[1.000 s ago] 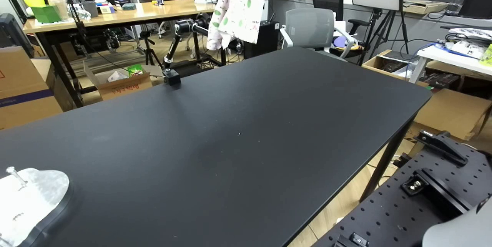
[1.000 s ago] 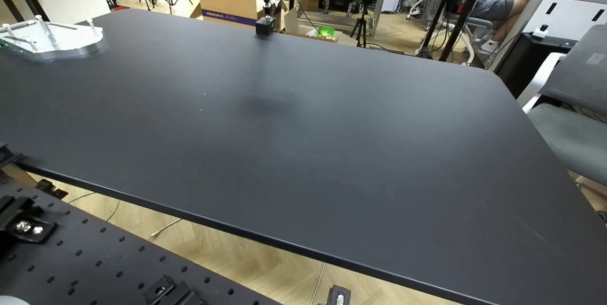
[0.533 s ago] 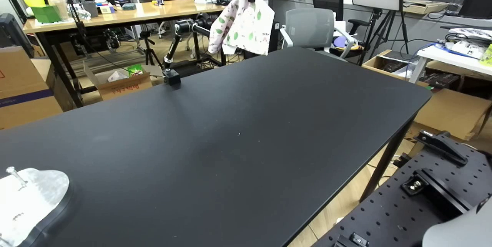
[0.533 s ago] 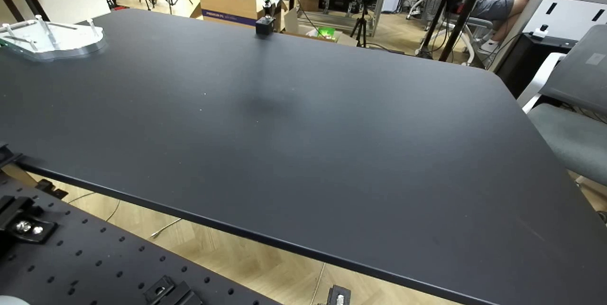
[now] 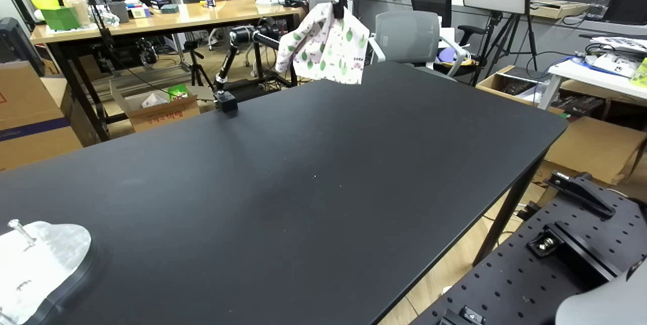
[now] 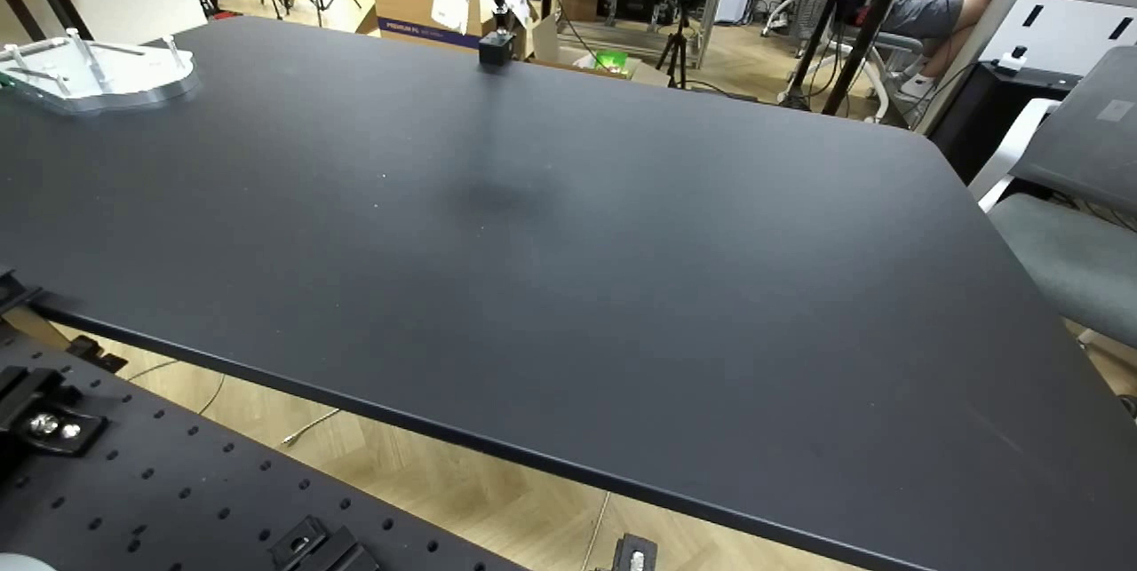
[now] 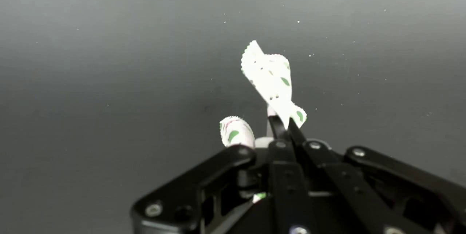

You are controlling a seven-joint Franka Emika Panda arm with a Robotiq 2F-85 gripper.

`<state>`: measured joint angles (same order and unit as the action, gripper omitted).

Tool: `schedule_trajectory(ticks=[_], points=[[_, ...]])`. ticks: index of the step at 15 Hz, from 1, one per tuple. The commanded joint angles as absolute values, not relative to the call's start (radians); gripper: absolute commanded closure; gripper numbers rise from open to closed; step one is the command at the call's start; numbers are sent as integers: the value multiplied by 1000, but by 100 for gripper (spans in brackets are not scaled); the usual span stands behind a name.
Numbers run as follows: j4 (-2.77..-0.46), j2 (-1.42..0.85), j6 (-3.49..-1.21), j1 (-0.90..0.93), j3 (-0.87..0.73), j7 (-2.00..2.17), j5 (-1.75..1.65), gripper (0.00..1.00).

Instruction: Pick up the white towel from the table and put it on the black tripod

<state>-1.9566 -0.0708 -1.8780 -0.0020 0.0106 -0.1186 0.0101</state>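
Wrist view: tool (image 7: 286,123) pinched together on the towel (image 7: 271,75), one corner toward eleven o'clock. In an exterior view, towel hung above the bench (image 5: 303,224); what I took for the black tripod (image 5: 230,59) stood at nine o'clock, contact unclear. Pick-up judged done; draping, release remained.

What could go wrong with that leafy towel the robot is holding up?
The towel might slip, since the tool pinches only a small bunch at its top.
Its loose sides could snag on the black stand, which shows right by it in both exterior views; I can't tell if they touch.
That stand looks skinny, so the towel might slide off it.
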Motion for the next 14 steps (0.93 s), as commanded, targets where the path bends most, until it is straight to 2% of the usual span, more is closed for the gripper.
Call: schedule_trajectory(ticks=[1,13,14], points=[[-1959,-57,-1911,2,13,-130,15,99],[-1914,-112,-1972,-7,9,-169,17,99],[-1912,-116,-1969,-8,9,-178,17,86]])
